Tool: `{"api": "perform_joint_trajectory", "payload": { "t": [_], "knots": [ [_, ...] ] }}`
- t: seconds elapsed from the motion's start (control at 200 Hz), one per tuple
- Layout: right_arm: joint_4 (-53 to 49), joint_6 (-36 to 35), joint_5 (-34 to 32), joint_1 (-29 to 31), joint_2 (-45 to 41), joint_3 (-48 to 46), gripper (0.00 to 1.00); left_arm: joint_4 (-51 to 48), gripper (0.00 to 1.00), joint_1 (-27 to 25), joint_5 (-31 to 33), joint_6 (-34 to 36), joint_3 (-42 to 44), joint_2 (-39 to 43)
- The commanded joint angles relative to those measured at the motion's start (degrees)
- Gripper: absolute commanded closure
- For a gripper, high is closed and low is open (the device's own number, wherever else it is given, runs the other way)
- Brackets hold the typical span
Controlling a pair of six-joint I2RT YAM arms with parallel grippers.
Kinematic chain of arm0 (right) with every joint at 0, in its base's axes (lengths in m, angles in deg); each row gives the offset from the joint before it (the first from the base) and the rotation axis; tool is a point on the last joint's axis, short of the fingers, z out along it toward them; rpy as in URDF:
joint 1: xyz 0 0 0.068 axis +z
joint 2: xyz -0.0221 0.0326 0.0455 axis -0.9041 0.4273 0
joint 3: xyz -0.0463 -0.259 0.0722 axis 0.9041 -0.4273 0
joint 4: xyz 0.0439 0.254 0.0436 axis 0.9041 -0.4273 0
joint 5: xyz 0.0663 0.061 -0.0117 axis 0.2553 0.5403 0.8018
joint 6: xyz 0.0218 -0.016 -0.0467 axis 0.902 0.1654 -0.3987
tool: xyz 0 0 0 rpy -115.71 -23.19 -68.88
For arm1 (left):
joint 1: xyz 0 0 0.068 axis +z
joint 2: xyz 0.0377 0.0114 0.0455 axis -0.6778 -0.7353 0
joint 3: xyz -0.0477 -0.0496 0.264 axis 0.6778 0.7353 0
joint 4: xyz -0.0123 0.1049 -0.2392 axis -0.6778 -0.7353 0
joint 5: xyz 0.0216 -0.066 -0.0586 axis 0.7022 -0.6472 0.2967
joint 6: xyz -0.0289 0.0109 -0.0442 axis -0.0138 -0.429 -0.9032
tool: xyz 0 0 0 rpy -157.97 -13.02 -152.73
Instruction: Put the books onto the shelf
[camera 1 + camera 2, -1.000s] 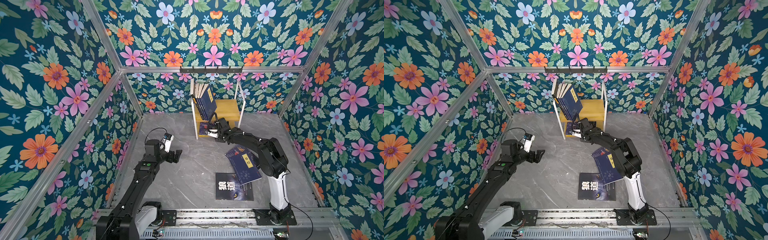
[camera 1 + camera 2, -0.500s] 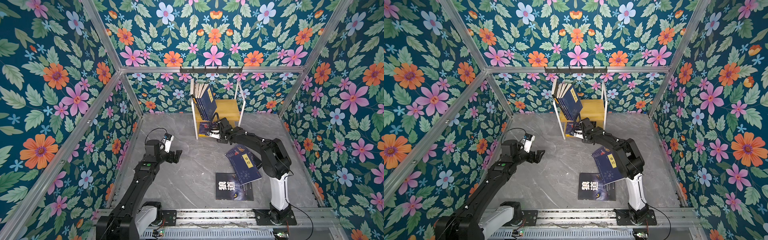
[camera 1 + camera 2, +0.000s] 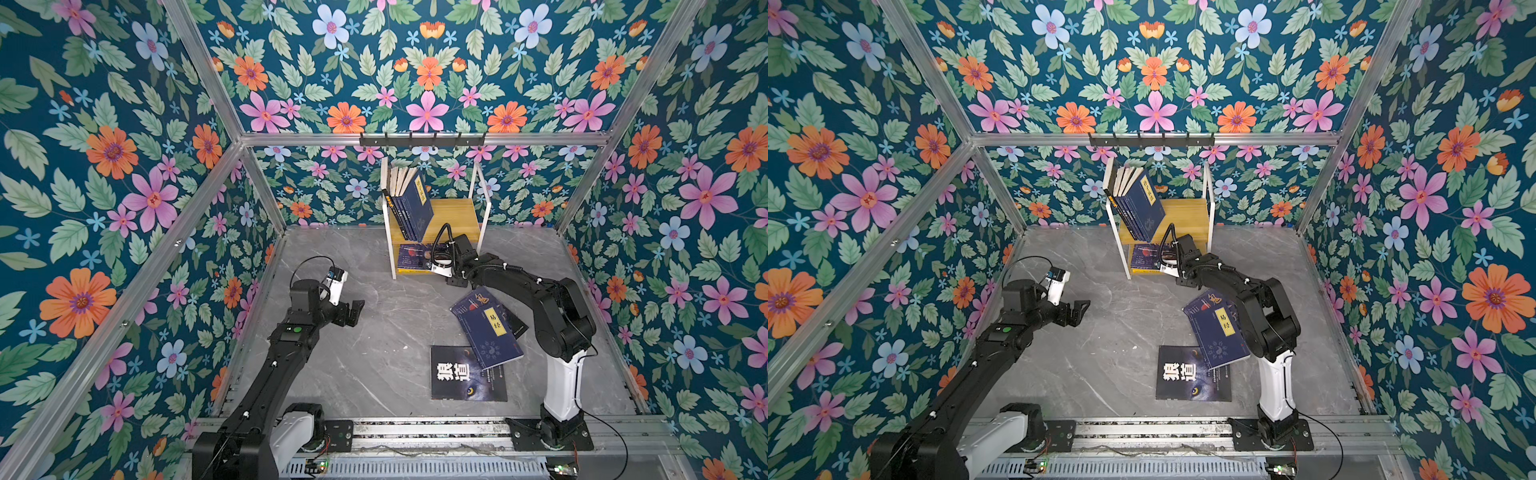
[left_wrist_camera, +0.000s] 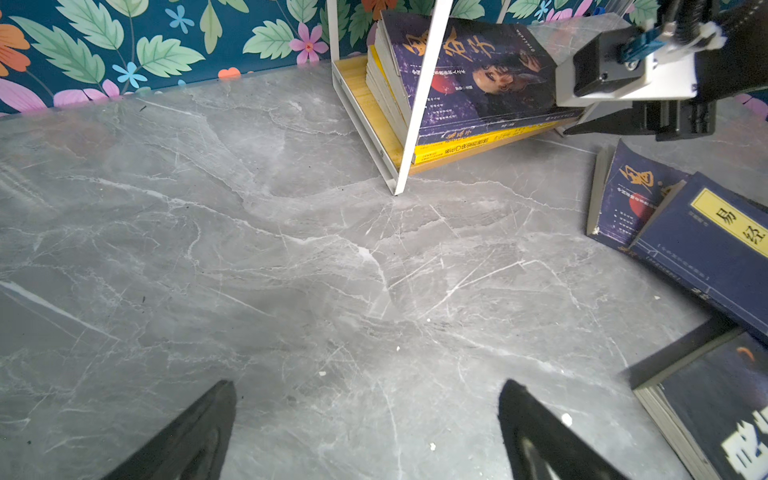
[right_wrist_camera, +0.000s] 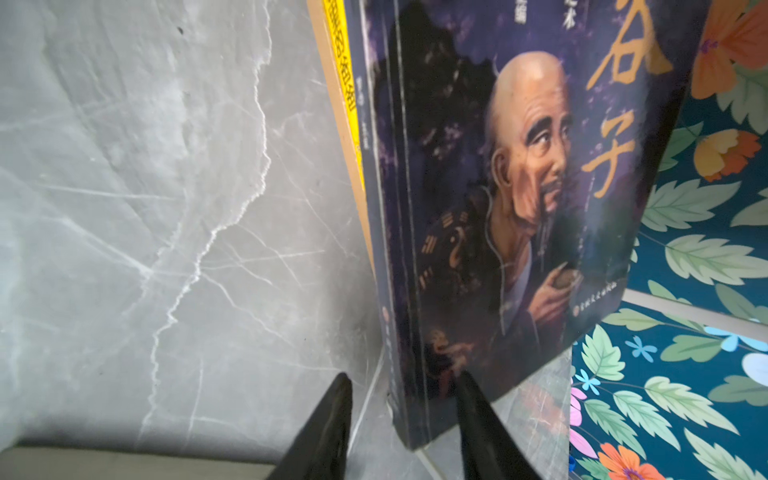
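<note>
The portrait book (image 5: 519,187) has one corner inside the right end effector (image 5: 403,376).

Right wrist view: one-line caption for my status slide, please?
Right gripper straddles a corner of the portrait-cover book, jaws apart.

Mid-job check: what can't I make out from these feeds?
- Whether the right gripper clamps the portrait book: contact unclear in right wrist view; its wrist covers it in both top views.
- Lowest book beneath the navy book: only a dark corner shows, both top views.
- Upright books: spines too small.
</note>
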Motion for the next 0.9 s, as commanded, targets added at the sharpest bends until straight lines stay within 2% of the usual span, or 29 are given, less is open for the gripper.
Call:
{"api": "perform_joint_trajectory", "payload": {
  "t": [0.0, 0.45, 0.895],
  "knots": [
    [0.31, -0.45, 0.09, -0.09, 0.51, 0.74, 0.61, 0.21, 0.00, 0.01, -0.42, 0.37, -0.13, 0.33],
    [0.95, -0.35, 0.43, -0.48, 1.65, 2.28, 0.71, -0.11, 0.00, 0.02, -0.10, 0.67, 0.22, 0.61],
    [0.95, -0.26, 0.51, -0.79, 3.09, 4.15, 0.76, -0.13, 0.00, 0.19, -0.45, 0.46, 0.18, 0.52]
  ]
}}
